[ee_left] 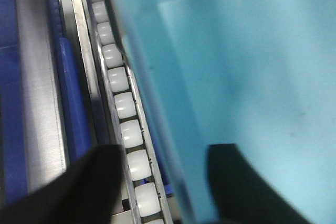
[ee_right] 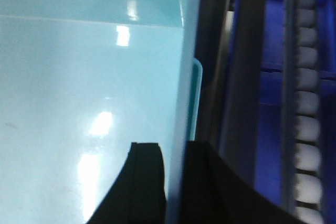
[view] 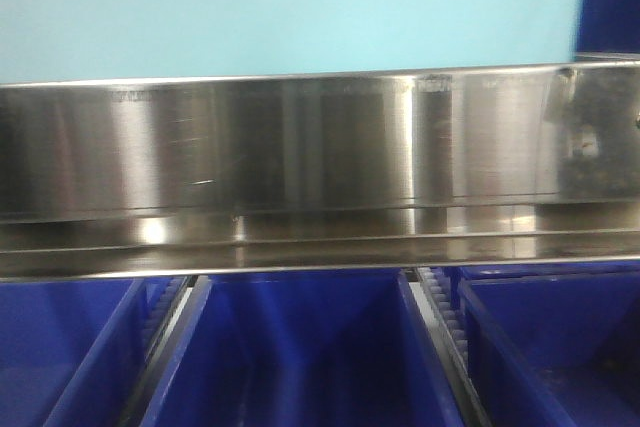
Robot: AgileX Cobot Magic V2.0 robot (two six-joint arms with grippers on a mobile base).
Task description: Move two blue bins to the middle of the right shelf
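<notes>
Right gripper point(ee_right: 174, 148) pinches a wall of the pale blue bin point(ee_right: 79, 103), a finger on each face; left gripper point(ee_left: 165, 153) straddles another wall, jaws apart with space showing. From the front, the bin rises just behind the shelf's wide steel rail point(view: 300, 147), above dark blue bins point(view: 300, 347), with white rollers point(ee_left: 123, 103) alongside it.
</notes>
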